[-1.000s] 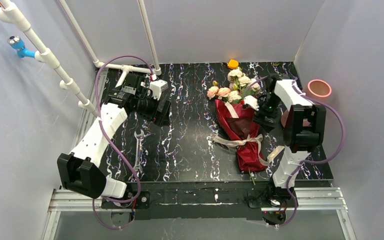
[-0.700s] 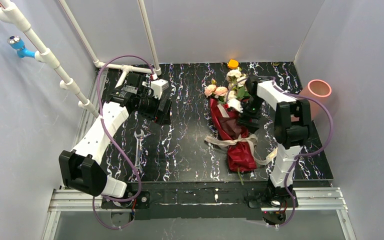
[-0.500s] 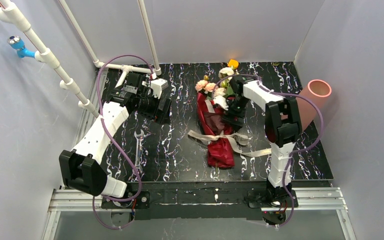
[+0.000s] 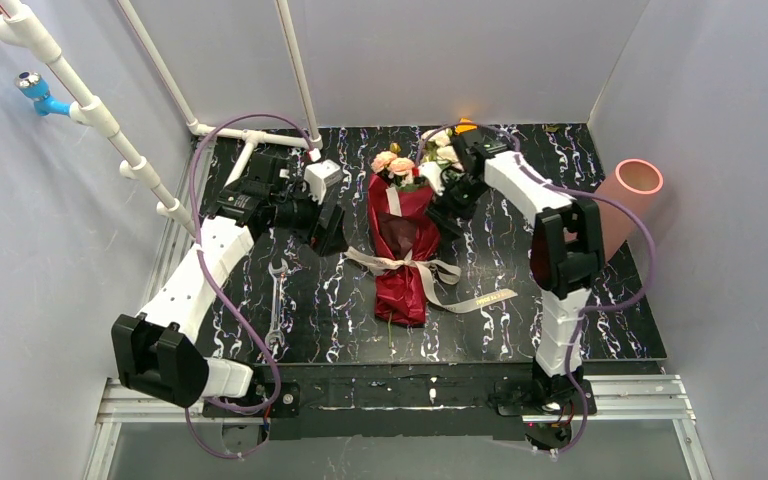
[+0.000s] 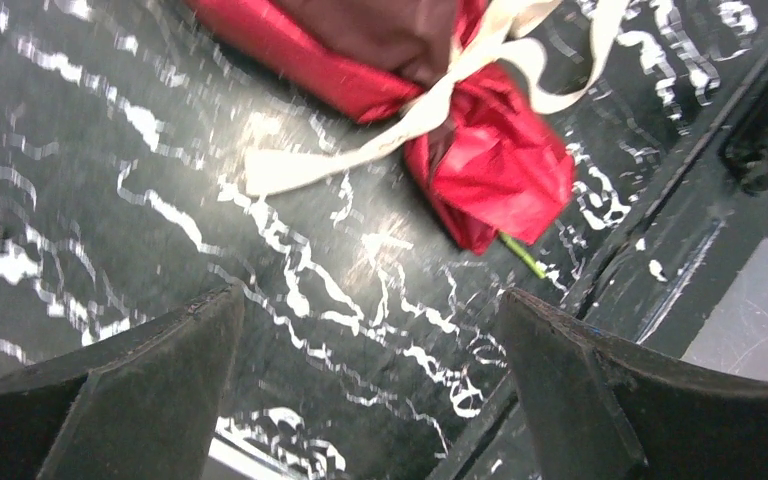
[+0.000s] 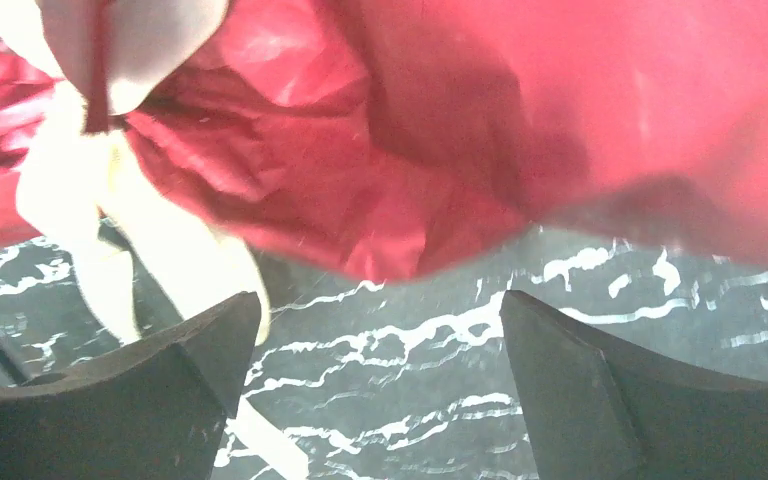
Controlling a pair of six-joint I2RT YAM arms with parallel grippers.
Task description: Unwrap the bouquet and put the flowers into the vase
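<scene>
"Where has the bouquet ended up?"

"It's flat in the middle of the worktop. The flowers point at the back wall and the stem end points toward the arms. The beige ribbon is knotted round its waist, with the tails trailing off to the left and right. Nothing's unwrapped yet."

"And the arms?"

"The right fingers are spread wide and empty, right up against the red paper near the rose heads. The left fingers are also apart and holding nothing, hovering just left of the bundle, above the knot and the bottom end."

"What worries you?"

"That paper looks slick and crinkly. If they pinch paper instead of a ribbon tail, I'd expect the whole bundle to slide rather than open. Tugging the wrong strand could tighten the knot. The right fingers are close enough to crush a bloom if they close carelessly. The vase is well apart, out at the right edge. It looks tilted from here, and I can't tell how steady it is. A wide elbow swing from the right arm might knock it."
</scene>
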